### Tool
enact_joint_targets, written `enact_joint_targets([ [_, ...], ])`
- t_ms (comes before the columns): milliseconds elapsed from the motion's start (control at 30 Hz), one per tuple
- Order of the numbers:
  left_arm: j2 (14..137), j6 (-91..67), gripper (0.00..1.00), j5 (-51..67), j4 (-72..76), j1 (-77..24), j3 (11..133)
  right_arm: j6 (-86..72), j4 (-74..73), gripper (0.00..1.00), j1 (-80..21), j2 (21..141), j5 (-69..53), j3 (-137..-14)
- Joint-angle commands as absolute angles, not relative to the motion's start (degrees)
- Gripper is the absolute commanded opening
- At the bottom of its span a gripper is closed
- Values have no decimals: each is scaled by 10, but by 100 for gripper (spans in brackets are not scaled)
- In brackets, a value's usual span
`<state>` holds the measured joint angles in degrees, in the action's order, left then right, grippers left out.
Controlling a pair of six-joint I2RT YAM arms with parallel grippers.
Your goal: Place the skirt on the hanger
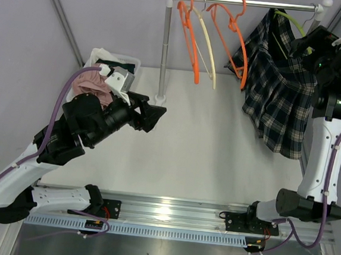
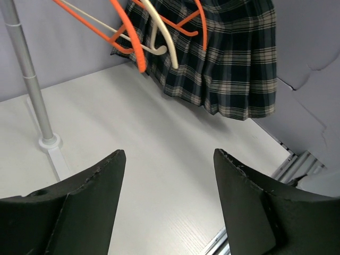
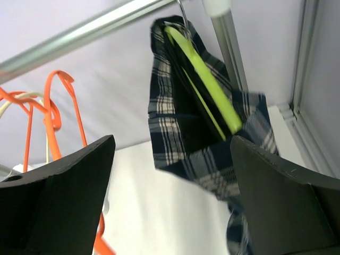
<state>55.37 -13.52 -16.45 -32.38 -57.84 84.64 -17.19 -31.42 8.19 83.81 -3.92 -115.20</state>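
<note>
Below the left end of the silver metal rail (image 1: pixel 247 2), above the white worktop (image 1: pixel 205 142), the left jaws are spread apart and nothing is grasped. The dark plaid pleated skirt (image 1: pixel 281 95) is hung on a lime-green plastic hanger (image 3: pixel 204 79) at the rail's right end. Beside that end, the right jaws are held wide, clear of the skirt.

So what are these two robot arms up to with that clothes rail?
The plaid skirt hangs on a green hanger at the right end of the rail. The right gripper sits right by it, open and holding nothing. The left gripper is open and empty too, above the table near a basket of clothes. Three spare hangers hang further along the rail.
</note>
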Motion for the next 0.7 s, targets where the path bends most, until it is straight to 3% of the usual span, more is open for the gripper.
enact_joint_targets([
  [0,555,-137,73,-223,-322,-574,881,-199,-356,96,89,784,-50,-1120],
  [167,561,-146,74,-333,-340,-550,882,-208,-379,96,85,703,-127,-1026],
  [267,588,-170,74,-331,-360,-482,882,-212,-396,96,78,638,-150,-943],
  [433,629,-230,76,-215,-367,-279,835,-226,-411,96,69,548,-194,-833],
  [667,698,-312,79,-231,-307,-93,748,-265,-400,95,16,440,-230,-684],
])
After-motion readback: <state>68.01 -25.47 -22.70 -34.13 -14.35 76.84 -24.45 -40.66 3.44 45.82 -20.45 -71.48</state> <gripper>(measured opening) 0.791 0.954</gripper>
